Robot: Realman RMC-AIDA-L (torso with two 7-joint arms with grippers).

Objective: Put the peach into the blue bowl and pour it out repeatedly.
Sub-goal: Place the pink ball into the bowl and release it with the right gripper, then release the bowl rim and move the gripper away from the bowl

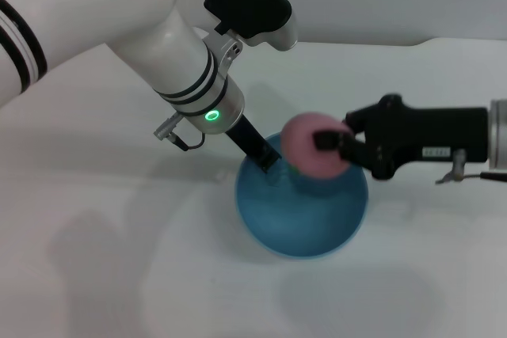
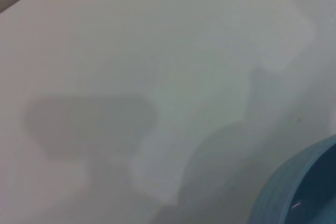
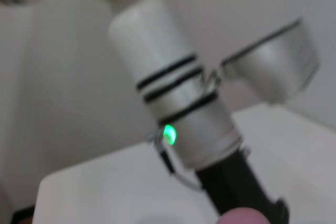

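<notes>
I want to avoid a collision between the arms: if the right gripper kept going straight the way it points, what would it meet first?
Probably the left gripper at the blue bowl's rim; the right gripper, carrying the peach, points toward it, though depth is unclear.

Matt, smooth small round pink peach [image 1: 309, 154] gripped in the matt black plastic right hand [image 1: 331, 142]; deep round light-blue bowl [image 1: 303, 211] smooth, glossy inside; matt black left hand [image 1: 265, 161] on a glossy white arm with brushed-metal wrist collar [image 1: 219, 108]; smooth, matt white tabletop [image 1: 103, 219].
</notes>
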